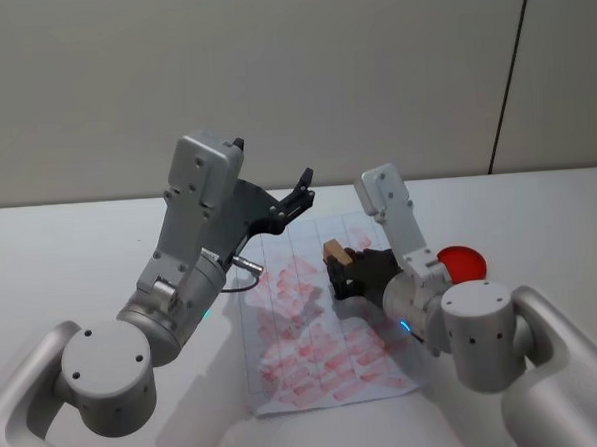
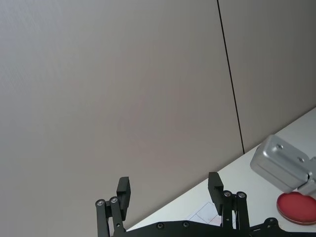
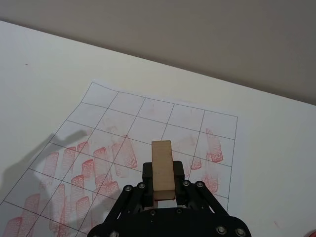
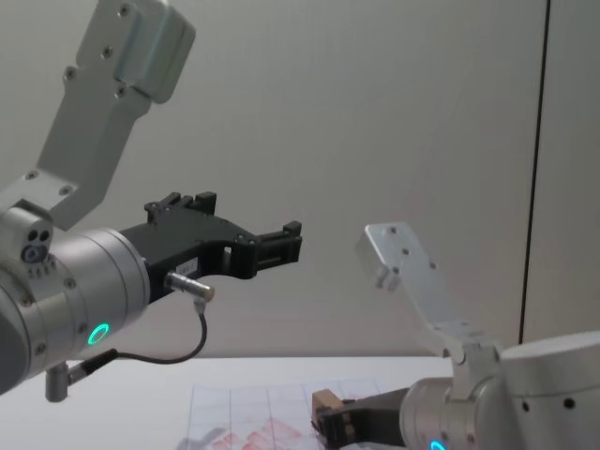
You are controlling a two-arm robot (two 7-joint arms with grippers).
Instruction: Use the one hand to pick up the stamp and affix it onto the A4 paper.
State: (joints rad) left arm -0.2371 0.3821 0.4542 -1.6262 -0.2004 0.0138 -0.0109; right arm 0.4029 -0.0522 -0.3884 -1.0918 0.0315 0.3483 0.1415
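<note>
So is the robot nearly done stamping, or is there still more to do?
Done: the right gripper is shut on the stamp, so the pickup is over, and the A4 paper already carries many red marks in its nearer squares. In hand: the stamp is held over the paper; I cannot tell whether it touches. Left: pressing it down, perhaps in the paler far squares. The left gripper hangs open, raised, idle.

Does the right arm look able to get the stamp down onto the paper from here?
Probably yes: the right tool holds the stamp over the A4 paper, nothing lies between, and the left tool hangs higher up.
</note>
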